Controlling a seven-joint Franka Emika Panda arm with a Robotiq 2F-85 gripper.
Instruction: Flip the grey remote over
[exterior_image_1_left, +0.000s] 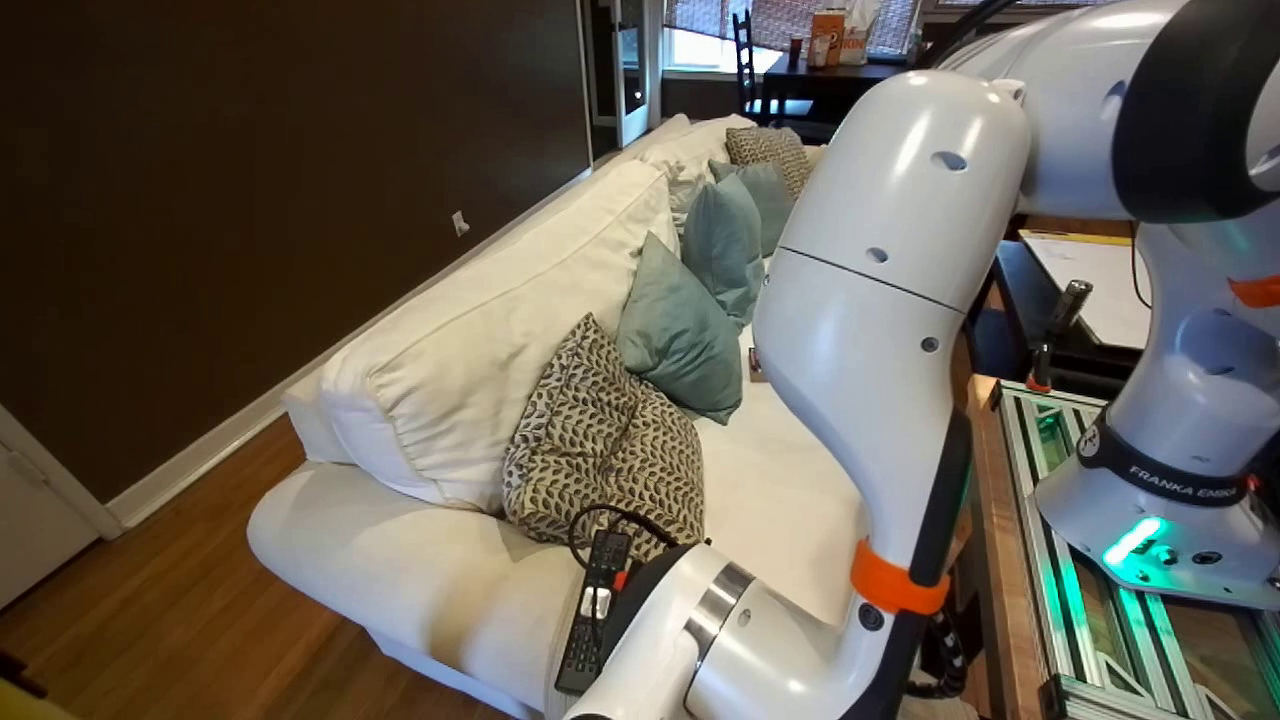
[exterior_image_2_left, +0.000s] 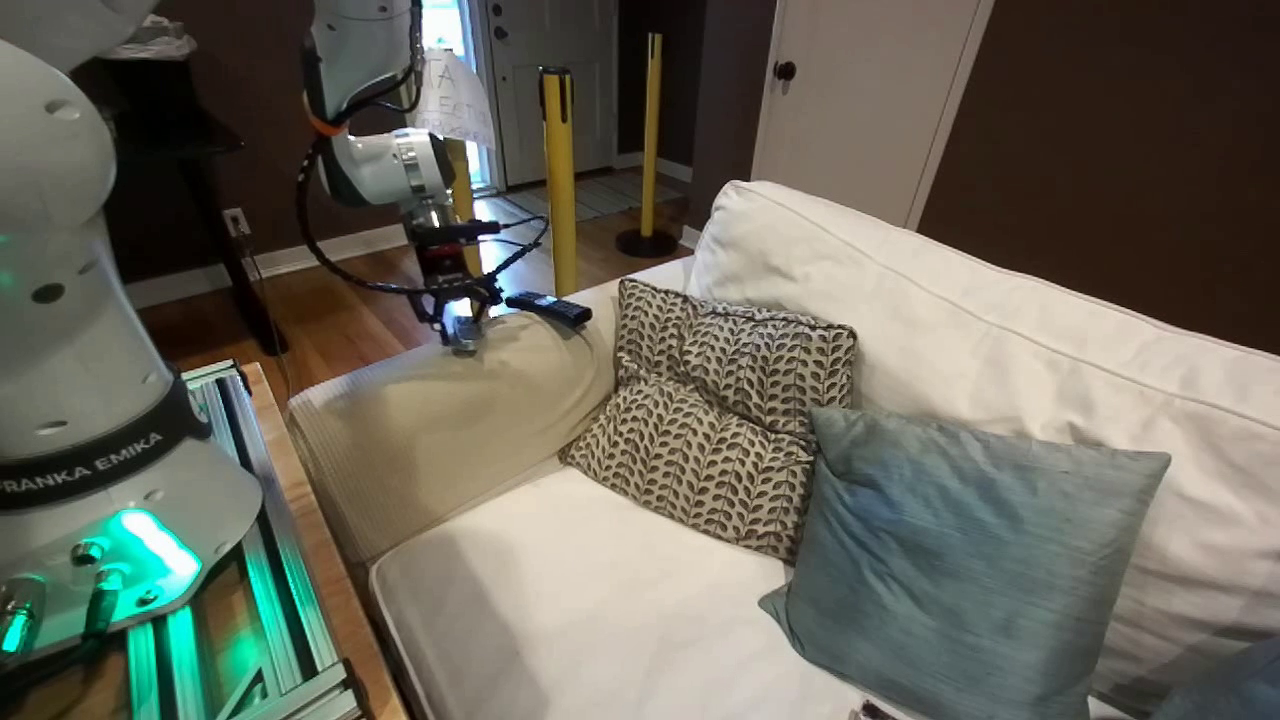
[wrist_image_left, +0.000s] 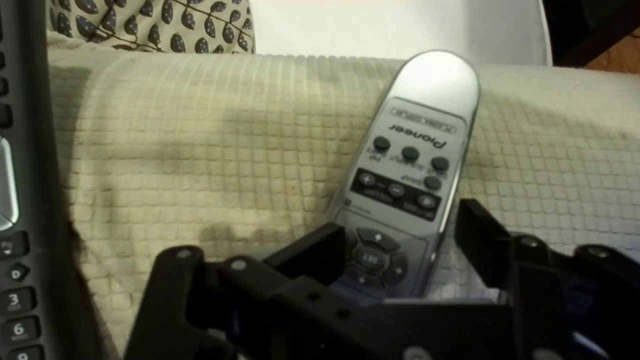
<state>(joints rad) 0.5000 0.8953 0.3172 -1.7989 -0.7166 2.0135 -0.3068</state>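
The grey remote (wrist_image_left: 400, 200) lies on the sofa arm with its button face up in the wrist view. Its rounded silver end points away from the gripper, and its near part is hidden behind the gripper. My gripper (wrist_image_left: 404, 240) is open, with one finger on each side of the remote. The left finger overlaps the remote's left edge in the picture, and a gap shows at the right finger. In an exterior view the gripper (exterior_image_2_left: 463, 318) is low over the sofa arm, with the grey remote (exterior_image_2_left: 466, 343) at its fingers. The arm hides both in the other exterior picture.
A black remote (wrist_image_left: 22, 200) lies along the left of the wrist view. It also lies on the sofa arm in both exterior views (exterior_image_1_left: 592, 615) (exterior_image_2_left: 550, 308). A leaf-patterned pillow (exterior_image_2_left: 710, 420) and a teal pillow (exterior_image_2_left: 980, 560) lean on the white sofa.
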